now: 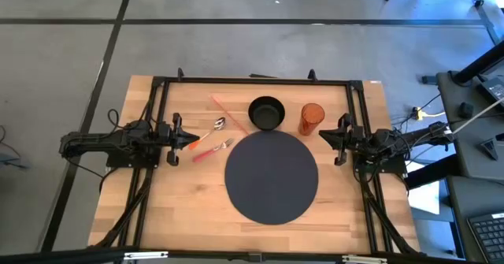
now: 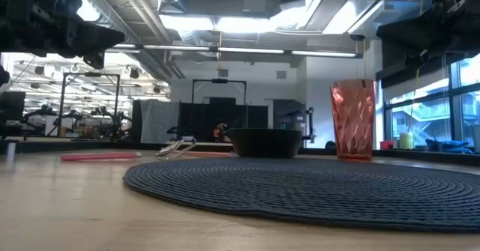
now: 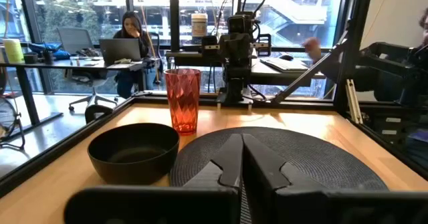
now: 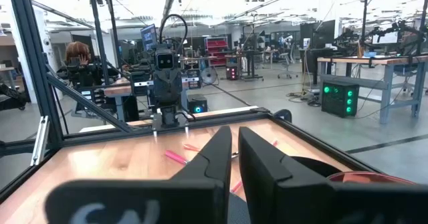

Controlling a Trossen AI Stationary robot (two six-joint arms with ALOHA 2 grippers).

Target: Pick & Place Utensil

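In the high view a silver spoon (image 1: 219,124) and a fork with a red handle (image 1: 211,150) lie flat on the wood left of the round dark placemat (image 1: 272,177). A thin pink stick (image 1: 228,110) lies beside them. A black bowl (image 1: 266,113) and a red-orange cup (image 1: 312,118) stand at the mat's far edge. My left gripper (image 1: 194,140) hovers shut over the table's left side, its tips near the spoon's handle and raised above it. My right gripper (image 1: 321,135) is shut and hovers right of the cup. The low view shows the red handle (image 2: 101,156) on the table.
The left wrist view shows the bowl (image 3: 134,150), the cup (image 3: 182,100) and the mat (image 3: 301,150) ahead, with the right arm (image 3: 237,43) beyond. A black frame (image 1: 252,80) borders the table. A person sits at a desk (image 3: 127,40) in front of the glass.
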